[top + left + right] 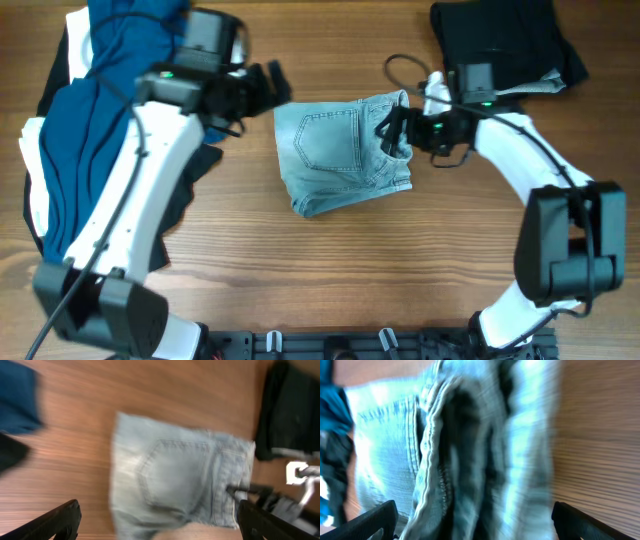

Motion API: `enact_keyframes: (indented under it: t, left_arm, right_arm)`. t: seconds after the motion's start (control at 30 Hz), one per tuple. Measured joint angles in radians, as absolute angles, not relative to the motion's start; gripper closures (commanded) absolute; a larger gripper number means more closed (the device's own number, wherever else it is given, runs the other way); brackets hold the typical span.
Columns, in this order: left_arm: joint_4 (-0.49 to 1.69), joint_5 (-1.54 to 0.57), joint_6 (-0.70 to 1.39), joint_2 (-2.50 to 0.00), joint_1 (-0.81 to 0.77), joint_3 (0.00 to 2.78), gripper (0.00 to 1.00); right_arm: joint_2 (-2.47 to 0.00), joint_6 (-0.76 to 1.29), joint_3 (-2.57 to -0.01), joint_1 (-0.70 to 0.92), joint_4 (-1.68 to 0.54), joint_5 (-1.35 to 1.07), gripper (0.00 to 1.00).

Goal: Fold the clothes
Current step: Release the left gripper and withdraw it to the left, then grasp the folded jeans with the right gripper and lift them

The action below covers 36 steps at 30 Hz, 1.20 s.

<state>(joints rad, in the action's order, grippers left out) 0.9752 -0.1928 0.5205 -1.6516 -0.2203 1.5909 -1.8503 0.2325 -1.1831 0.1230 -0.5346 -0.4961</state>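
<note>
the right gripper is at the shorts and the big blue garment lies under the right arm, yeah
Not quite. The right gripper is at the shorts, but the big blue garment lies under the left arm, not the right. The overhead view shows it.

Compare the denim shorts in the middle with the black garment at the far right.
The shorts are pale blue denim with a stitched pocket; the black garment is plain and dark. The shorts lie mid-table with the right claw at their waistband; the black garment lies beyond that arm, no claw on it. Both lie on the wooden table.
</note>
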Motion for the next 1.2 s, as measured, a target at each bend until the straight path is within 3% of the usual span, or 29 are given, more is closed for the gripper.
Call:
enact_keyframes:
  t: [0.13, 0.6, 0.8, 1.2]
  left_arm:
    - [1.037, -0.157, 0.483, -1.625, -0.154, 1.591, 0.00]
    - [1.070, -0.072, 0.446, -1.625, -0.152, 1.591, 0.00]
    - [1.070, -0.071, 0.446, -1.625, -0.152, 1.591, 0.00]
    - [1.075, -0.051, 0.445, -1.625, -0.152, 1.591, 0.00]
  right_arm:
    - [-1.922, 0.229, -1.183, 0.187, -0.508, -0.435, 0.00]
    - [-1.938, 0.237, -1.204, 0.252, -0.536, -0.170, 0.00]
    - [-1.938, 0.244, -1.253, 0.252, -0.655, -0.134, 0.00]
    - [-1.973, 0.243, -1.268, 0.257, -0.640, -0.157, 0.04]
